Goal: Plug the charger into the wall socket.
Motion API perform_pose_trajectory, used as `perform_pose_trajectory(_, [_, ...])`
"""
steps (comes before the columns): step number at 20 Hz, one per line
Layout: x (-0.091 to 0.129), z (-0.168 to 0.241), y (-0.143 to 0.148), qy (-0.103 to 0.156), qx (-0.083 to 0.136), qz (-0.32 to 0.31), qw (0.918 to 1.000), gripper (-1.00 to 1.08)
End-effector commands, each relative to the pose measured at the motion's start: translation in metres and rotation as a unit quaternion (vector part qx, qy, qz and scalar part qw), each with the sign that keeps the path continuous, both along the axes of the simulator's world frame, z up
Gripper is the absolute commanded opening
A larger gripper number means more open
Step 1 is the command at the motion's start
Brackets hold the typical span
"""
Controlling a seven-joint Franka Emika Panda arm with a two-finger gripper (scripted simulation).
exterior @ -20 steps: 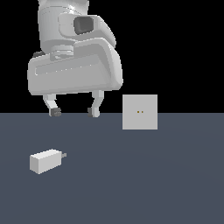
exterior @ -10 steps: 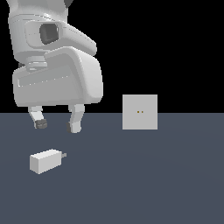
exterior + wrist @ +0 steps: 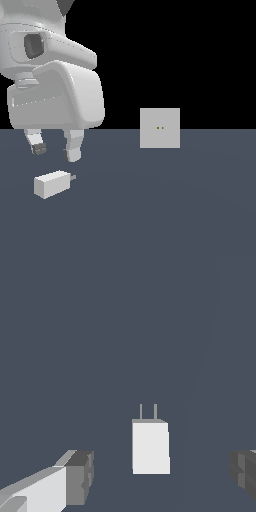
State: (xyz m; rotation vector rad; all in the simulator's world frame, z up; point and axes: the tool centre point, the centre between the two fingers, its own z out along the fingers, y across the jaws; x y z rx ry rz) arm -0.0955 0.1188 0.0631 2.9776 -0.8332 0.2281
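Observation:
The charger [image 3: 52, 184], a small off-white block with short grey prongs pointing to the exterior view's right, lies flat on the dark grey floor. My gripper [image 3: 54, 151] hovers open just above it, a finger on each side. In the wrist view the charger [image 3: 150, 447] lies between my two fingertips [image 3: 80, 477], nothing held. The wall socket [image 3: 159, 128], a light-grey upright square panel with two tiny orange-brown holes, stands farther off at the exterior view's right.
The dark grey floor [image 3: 190, 210] stretches across the lower half of the exterior view; black background lies behind the socket.
My gripper has moved to the exterior view's left and lower, from beside the socket to above the charger. The charger and socket have not moved.

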Motion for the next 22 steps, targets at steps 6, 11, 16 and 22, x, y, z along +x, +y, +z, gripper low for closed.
perform_pose_trajectory(6, [0.0,-0.003,0.001,0.0,0.0,-0.002,1.0,1.0])
perform_pose_trajectory(11, [-0.001,-0.017,0.001,0.0,0.0,-0.002,1.0,1.0])
perform_pose_trajectory(16, [-0.001,-0.039,0.001,0.0,0.0,-0.003,1.0,1.0])
perform_pose_trajectory(22, [0.0,-0.051,0.001,0.0,0.0,-0.003,1.0,1.0])
